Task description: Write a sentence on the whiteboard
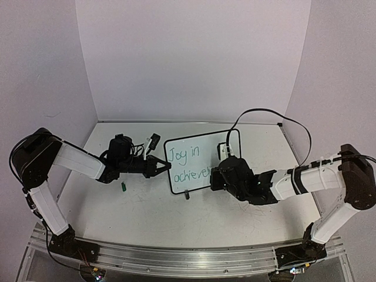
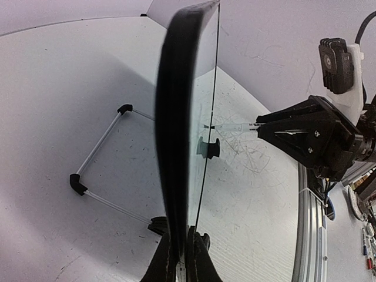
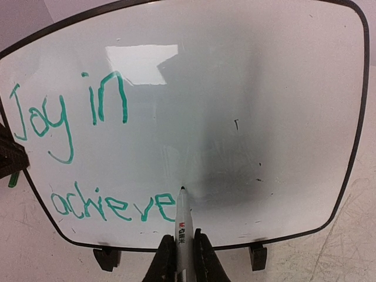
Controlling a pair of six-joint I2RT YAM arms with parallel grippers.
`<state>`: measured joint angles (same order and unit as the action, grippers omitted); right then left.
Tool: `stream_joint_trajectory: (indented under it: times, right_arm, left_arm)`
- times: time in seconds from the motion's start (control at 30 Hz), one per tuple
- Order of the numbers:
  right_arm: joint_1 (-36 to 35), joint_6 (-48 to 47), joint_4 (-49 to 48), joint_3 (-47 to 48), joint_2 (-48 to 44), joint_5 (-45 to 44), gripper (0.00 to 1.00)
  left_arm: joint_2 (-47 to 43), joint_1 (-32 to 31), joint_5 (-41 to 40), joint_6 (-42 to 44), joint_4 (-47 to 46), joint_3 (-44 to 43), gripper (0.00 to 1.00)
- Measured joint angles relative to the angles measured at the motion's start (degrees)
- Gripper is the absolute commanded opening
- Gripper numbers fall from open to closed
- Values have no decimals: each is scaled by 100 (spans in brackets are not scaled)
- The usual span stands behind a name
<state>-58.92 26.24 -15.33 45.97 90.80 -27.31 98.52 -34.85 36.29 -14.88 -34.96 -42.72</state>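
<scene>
The whiteboard [image 1: 205, 144] stands upright on its clip feet at mid-table, facing the right arm. My left gripper [image 1: 163, 166] is shut on its left edge; in the left wrist view the whiteboard [image 2: 176, 117] runs edge-on up from that gripper [image 2: 181, 235]. The sentence [image 1: 187, 163] is in green and reads "Joy in" over "achieve" [image 3: 111, 207]. My right gripper [image 3: 181, 241] is shut on a white marker [image 3: 181, 214], whose dark tip sits on the whiteboard [image 3: 264, 88] just right of the last "e". The left wrist view shows the marker [image 2: 235, 127] and the right gripper [image 2: 305, 132] from the side.
A small green cap [image 1: 124, 187] lies on the table below the left arm. A thin rod frame with black corners [image 2: 100, 147] lies behind the board. Two black clip feet [image 3: 257, 257] hold the board's lower edge. A black cable [image 1: 276, 117] arcs behind the right arm.
</scene>
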Motion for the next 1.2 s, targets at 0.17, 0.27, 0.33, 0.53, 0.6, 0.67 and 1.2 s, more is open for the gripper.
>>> stream_joint_trajectory:
  times: [0.17, 0.27, 0.33, 0.53, 0.6, 0.67, 1.2]
  right_arm:
    - [-3, -2, -2, -24, -8, 38, 0]
    - [-27, -2, -5, -109, -104, 45, 0]
    - [-34, 3, -5, -189, -200, 55, 0]
    - [-56, 99, -7, -245, -194, 129, 0]
    - [-60, 104, -5, -242, -159, 122, 0]
    - [-62, 103, -6, -242, -125, 105, 0]
    - [-63, 51, -64, -149, -11, -77, 0]
  left_arm:
    - [0, 1, 1, 0, 0, 0, 0]
    - [0, 0, 2, -2, 0, 0, 0]
    - [-2, 2, 2, -2, 0, 0, 0]
    - [-1, 2, 2, 0, 0, 0, 0]
    - [0, 1, 2, 0, 0, 0, 0]
    - [-1, 2, 2, 0, 0, 0, 0]
    - [-2, 2, 2, -2, 2, 0, 0]
